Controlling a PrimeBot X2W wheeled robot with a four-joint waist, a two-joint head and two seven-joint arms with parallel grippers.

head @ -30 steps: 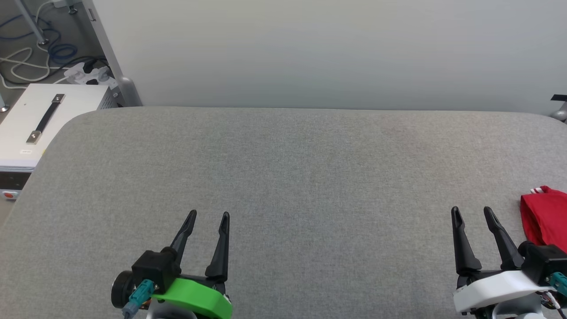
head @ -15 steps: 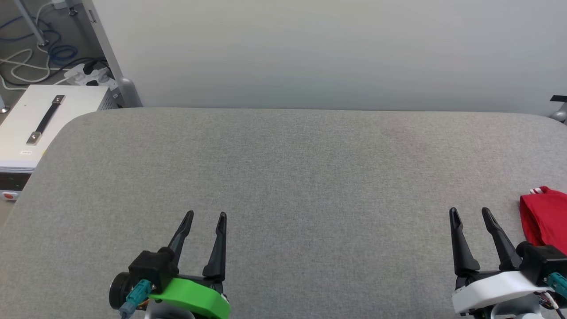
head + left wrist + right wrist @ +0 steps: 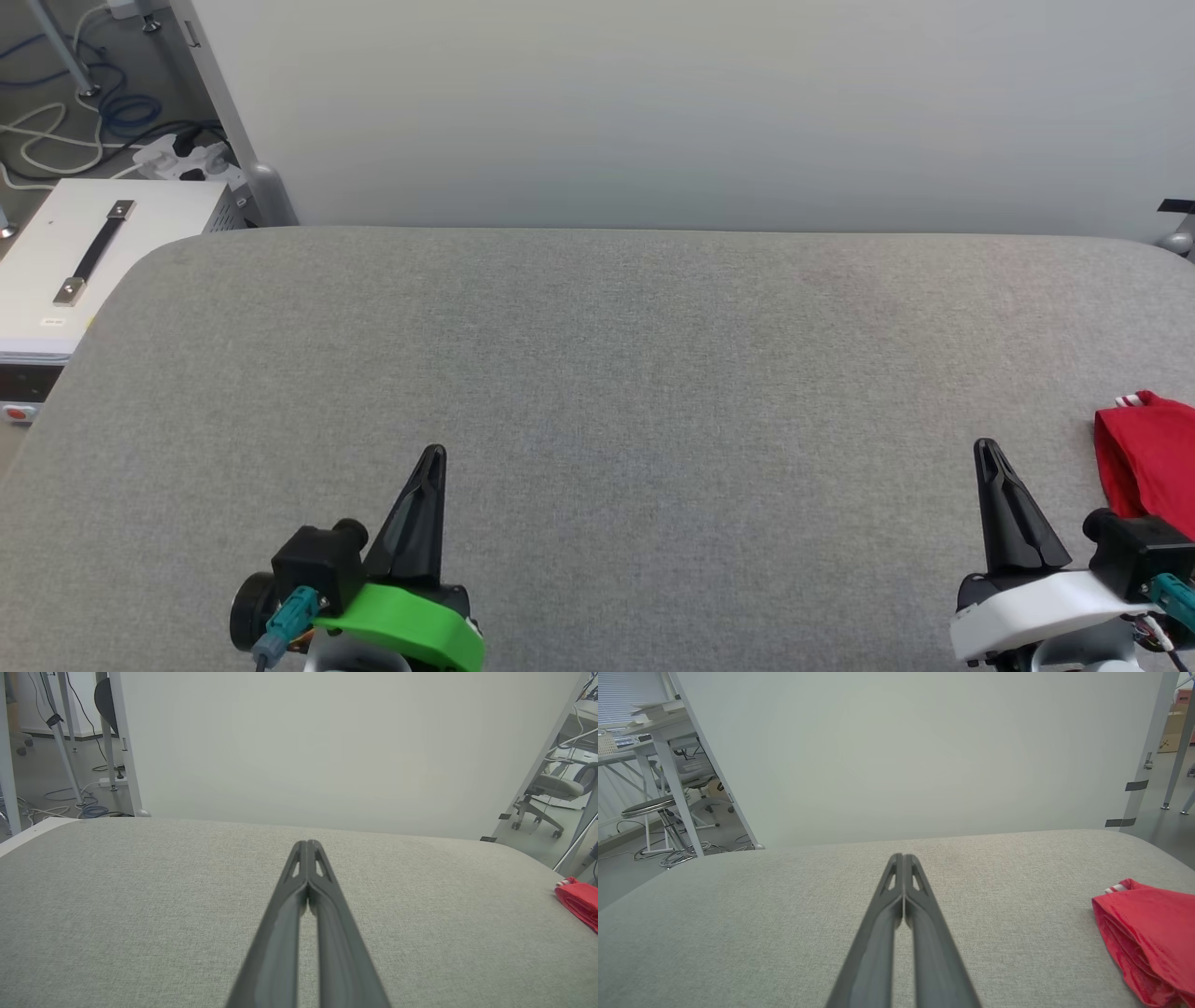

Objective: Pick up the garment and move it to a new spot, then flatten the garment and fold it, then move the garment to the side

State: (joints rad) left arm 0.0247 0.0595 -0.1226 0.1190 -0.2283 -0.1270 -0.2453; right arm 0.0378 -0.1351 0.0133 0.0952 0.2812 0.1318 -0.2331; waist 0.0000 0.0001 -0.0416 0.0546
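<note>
Red shirt (image 3: pixel 1146 462) sits in a layered lump at the right edge of the grey bench (image 3: pixel 597 355), on the near side. It's just right of the right jaws and well apart from the left ones. Both sets of jaws are pressed together, gripping nothing. Honestly this fits either a shirt waiting to be grabbed or one already folded and parked aside. Can't judge how neat the fold is, since it runs out of view.

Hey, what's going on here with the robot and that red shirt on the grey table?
Nothing is being handled. The left gripper and right gripper sit over the grey table, both shut and empty. The red garment lies bunched at the table's right side, just right of the right gripper, untouched.
</note>
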